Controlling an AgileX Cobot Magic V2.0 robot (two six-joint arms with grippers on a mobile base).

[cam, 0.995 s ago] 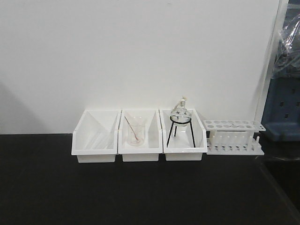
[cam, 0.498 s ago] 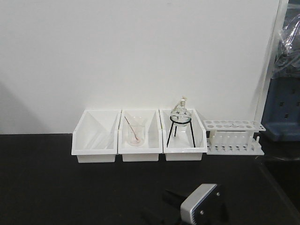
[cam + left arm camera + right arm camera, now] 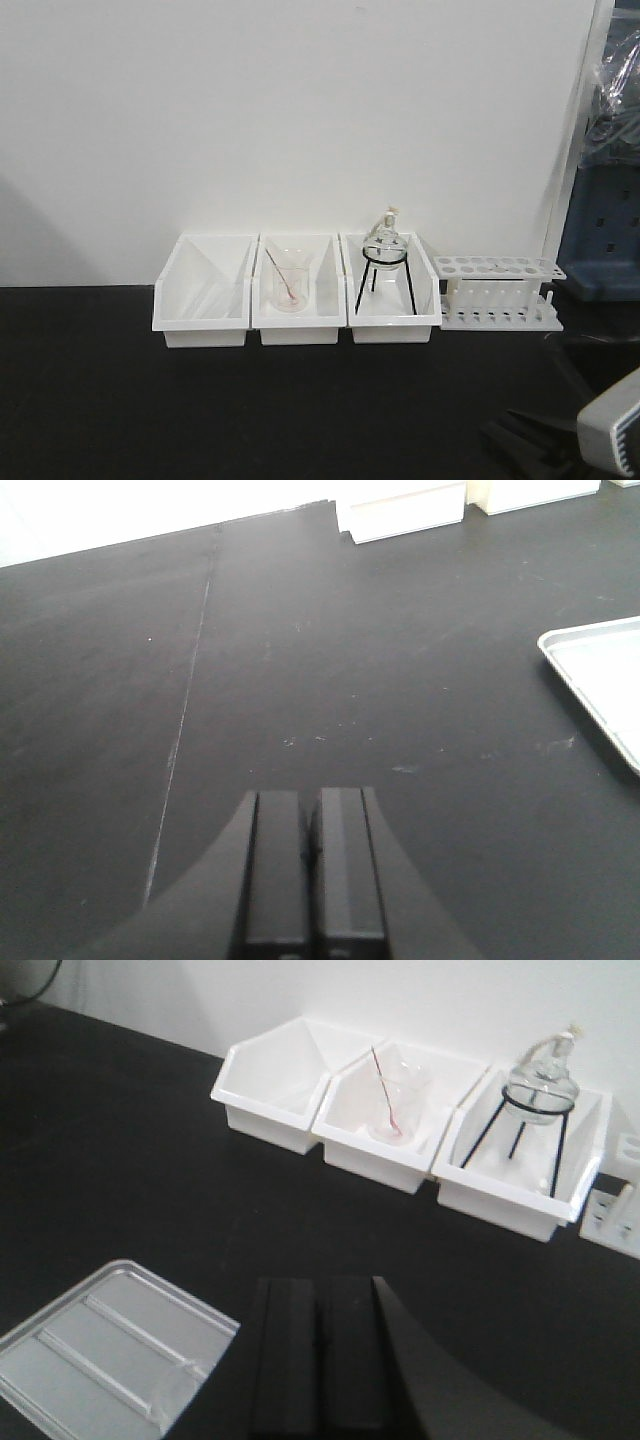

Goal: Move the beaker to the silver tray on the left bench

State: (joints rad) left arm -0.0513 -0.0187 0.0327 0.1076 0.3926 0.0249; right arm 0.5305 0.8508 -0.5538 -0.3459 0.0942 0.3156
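Note:
The silver tray (image 3: 100,1355) lies on the black top of the left bench (image 3: 120,1160), at the lower left of the right wrist view. A faint clear glass shape (image 3: 176,1388), seemingly the beaker, stands on the tray's near right corner and is cut off by the frame edge. My right gripper (image 3: 320,1355) is shut and empty, just right of the tray. In the left wrist view one tray corner (image 3: 600,675) shows at the right. My left gripper (image 3: 310,865) hangs shut over bare bench top, well left of the tray.
Three white bins (image 3: 297,290) line the back wall. The middle one holds a beaker with a pink rod (image 3: 288,282), the right one a round flask on a black stand (image 3: 385,250). A white tube rack (image 3: 498,292) stands beside them. The right arm's grey housing (image 3: 612,432) shows at bottom right.
Earlier no arm showed in the front view. The right arm then appeared at bottom centre and has now moved to the bottom right corner.

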